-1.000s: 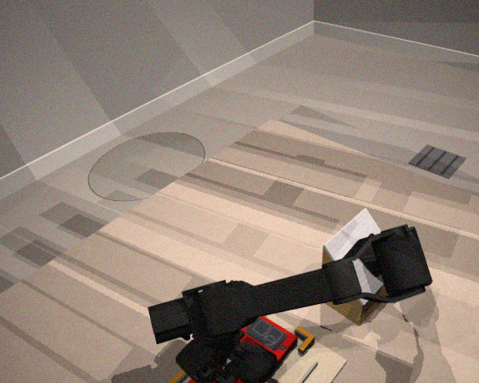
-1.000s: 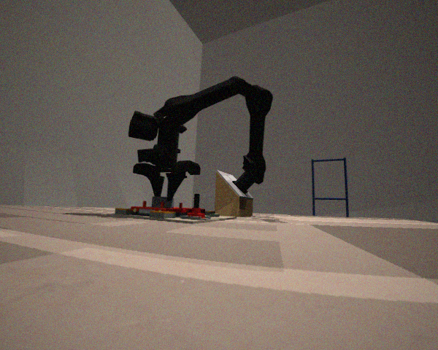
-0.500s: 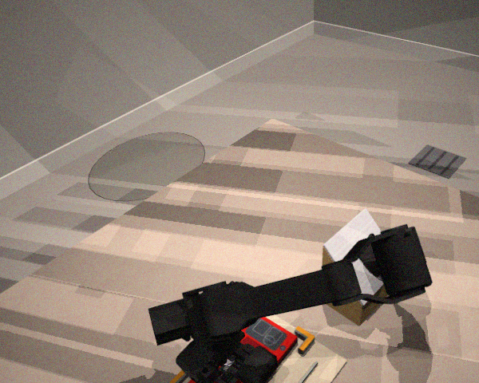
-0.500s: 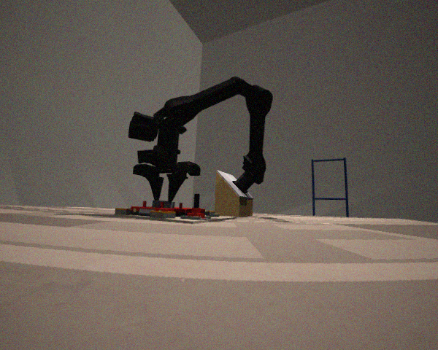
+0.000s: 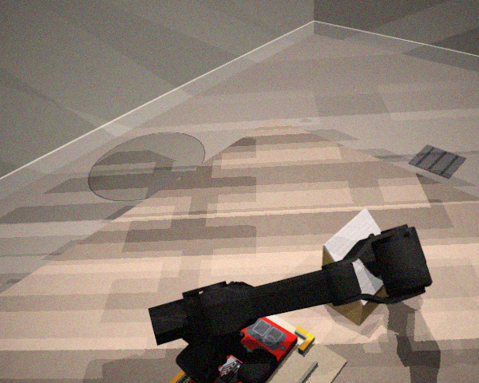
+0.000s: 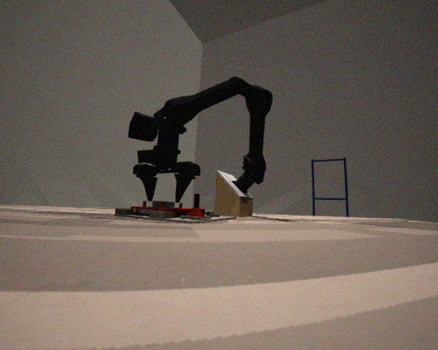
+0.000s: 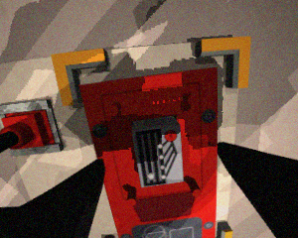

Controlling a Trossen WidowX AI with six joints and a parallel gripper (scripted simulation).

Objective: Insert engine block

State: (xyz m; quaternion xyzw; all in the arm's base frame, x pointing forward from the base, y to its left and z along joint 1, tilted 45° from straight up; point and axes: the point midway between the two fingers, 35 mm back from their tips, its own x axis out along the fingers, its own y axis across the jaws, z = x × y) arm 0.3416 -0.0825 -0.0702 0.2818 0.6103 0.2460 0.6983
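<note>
Engine block [image 7: 160, 153] sits in the red car body [image 5: 287, 348] [image 6: 190, 212] [image 7: 199, 166], below and between the gripper's [image 5: 242, 366] [image 6: 164, 200] [image 7: 161, 155] spread fingers. Gripper open, holding nothing. Block top stands above the body in the exterior view; can't tell if fully seated.

Meeting in a far corner, plain gray walls [image 5: 120, 53] [image 6: 317, 94]; standing at right, a blue frame [image 6: 312, 188]; dim light, patchy shadows.

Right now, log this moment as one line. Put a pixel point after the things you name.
jaws [image 6: 164, 201]: open, empty | engine block [image 7: 159, 154]: in car body [image 7: 204, 171] opening, full seating unclear | withdrawal: pending
</note>
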